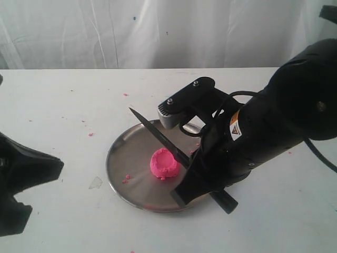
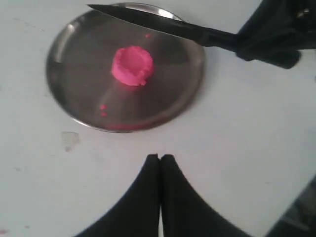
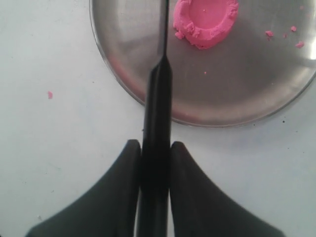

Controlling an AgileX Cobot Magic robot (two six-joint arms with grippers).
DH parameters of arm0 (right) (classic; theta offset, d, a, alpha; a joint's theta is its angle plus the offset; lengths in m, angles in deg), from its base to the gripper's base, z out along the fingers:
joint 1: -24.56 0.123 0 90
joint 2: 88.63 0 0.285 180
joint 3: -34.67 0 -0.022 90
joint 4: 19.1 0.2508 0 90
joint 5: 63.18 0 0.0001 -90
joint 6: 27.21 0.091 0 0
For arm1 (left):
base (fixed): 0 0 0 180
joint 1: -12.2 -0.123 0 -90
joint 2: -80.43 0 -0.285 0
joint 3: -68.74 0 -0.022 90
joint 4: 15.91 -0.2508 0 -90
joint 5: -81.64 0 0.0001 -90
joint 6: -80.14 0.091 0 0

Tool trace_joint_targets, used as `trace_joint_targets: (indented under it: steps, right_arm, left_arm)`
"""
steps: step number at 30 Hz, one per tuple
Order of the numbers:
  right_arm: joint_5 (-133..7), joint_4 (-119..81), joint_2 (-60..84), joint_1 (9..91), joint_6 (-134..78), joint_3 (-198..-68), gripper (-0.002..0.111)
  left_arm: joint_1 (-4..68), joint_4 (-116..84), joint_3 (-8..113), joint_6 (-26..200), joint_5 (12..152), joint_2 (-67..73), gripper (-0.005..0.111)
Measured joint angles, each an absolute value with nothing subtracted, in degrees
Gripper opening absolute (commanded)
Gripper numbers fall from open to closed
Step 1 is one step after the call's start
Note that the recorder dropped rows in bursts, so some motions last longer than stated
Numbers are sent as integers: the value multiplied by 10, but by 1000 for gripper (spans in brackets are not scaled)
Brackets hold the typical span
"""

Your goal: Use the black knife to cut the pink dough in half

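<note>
Exterior view showed us the steel plate [image 1: 118, 158] on the bench [image 1: 52, 116] carrying the pink dough [image 1: 165, 164], uncut, plus crumbs. Our right hand [image 3: 154, 148] pinched the black knife [image 1: 158, 133], apparently above the dough. Our left hand [image 2: 160, 159] was pressed together, empty.

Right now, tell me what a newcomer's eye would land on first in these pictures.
The pink dough, one whole dented lump, glows near the middle of the steel plate on the white table. Above it slants the black knife, its handle clamped in the right gripper, blade over the plate beside the lump, not yet in it. The left gripper waits shut and empty off the plate's edge.
</note>
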State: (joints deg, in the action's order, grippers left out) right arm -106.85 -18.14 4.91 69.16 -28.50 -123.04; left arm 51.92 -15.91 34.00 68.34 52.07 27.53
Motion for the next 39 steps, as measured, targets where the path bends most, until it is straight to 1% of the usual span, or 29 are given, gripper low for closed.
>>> trace_joint_targets:
  steps: [3, 10, 14, 17, 21, 23, 26, 29, 33, 39]
  right_arm:
    - [-1069, -179, 49, 692, -285, -1230, 0]
    - [-1064, -179, 49, 692, -285, -1230, 0]
    - [-1062, -178, 49, 692, -285, -1230, 0]
    - [-1062, -177, 49, 692, -288, -1230, 0]
    - [-1062, -164, 49, 692, -294, -1230, 0]
    - [-1064, -163, 49, 692, -296, -1230, 0]
    - [-1072, -162, 49, 692, -299, -1230, 0]
    - [-1080, -162, 49, 692, -303, -1230, 0]
    - [-1082, -162, 49, 692, -304, -1230, 0]
    - [-1076, -173, 32, 692, -301, -1236, 0]
  left_arm:
    - [519, -26, 340, 735, 517, 275, 0]
    - [519, 390, 355, 1067, 470, 281, 0]
    - [520, 489, 407, 1174, 478, 297, 0]
    - [520, 453, 434, 1171, 556, 305, 0]
    - [520, 254, 429, 1020, 668, 290, 0]
    - [509, 143, 416, 919, 691, 260, 0]
    - [475, 53, 396, 830, 704, 196, 0]
    - [435, 23, 385, 801, 722, 118, 0]
    - [394, 13, 385, 796, 752, 49, 0]
    - [337, 12, 418, 810, 746, -52, 0]
